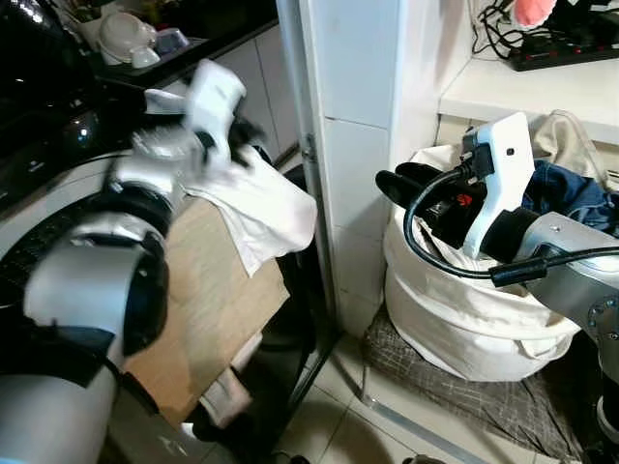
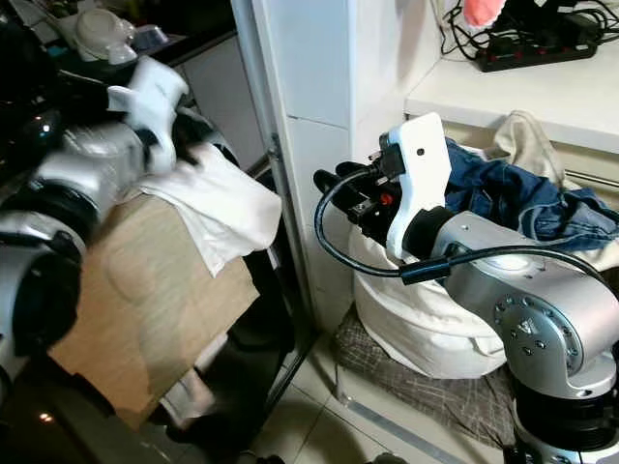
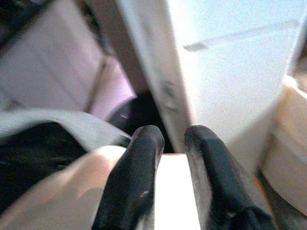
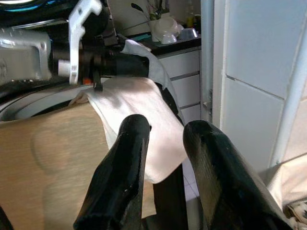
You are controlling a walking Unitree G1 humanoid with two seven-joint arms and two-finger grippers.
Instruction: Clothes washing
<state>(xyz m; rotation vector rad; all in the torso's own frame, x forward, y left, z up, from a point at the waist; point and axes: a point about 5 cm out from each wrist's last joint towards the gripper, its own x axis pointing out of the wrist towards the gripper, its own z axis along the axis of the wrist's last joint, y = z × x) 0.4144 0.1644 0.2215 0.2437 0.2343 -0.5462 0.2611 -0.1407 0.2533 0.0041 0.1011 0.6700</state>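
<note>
Reaching up over the washing machine (image 1: pixel 39 208), the left arm carries a white cloth (image 1: pixel 259 208) in its left pincer (image 1: pixel 253 135). In the head views this arm is blurred. The cloth hangs down from the pincer in front of a flat tan board (image 1: pixel 208 300), which stands in front of the machine. In the left wrist view the two black fingers (image 3: pixel 132 182) stand close together with only a thin gap between them, and pale fabric lies under and between them, so the pincer is pinching the white cloth. In the right wrist view the cloth (image 4: pixel 144 124) is seen spread under the left wrist, over the tan board.

The right pincer (image 1: pixel 398 184) is held in the air between the white tiled pillar (image 1: pixel 353 116) and the laundry bag (image 1: pixel 455 309). It points toward the pillar and the machine. Its fingers (image 4: pixel 120 177) are a little apart and nothing is between them.

The laundry bag is white and stands on a checkered mat (image 1: pixel 484 396) on the tiled floor, just beside the pillar. A blue denim garment (image 2: pixel 503 188) and a beige piece lie on top of it. Behind the bag there is a white shelf (image 1: pixel 532 92) with a black power strip (image 1: pixel 566 43) and cables on it. At the far left, bowls (image 1: pixel 126 39) sit on a dark bench (image 1: pixel 208 43).
</note>
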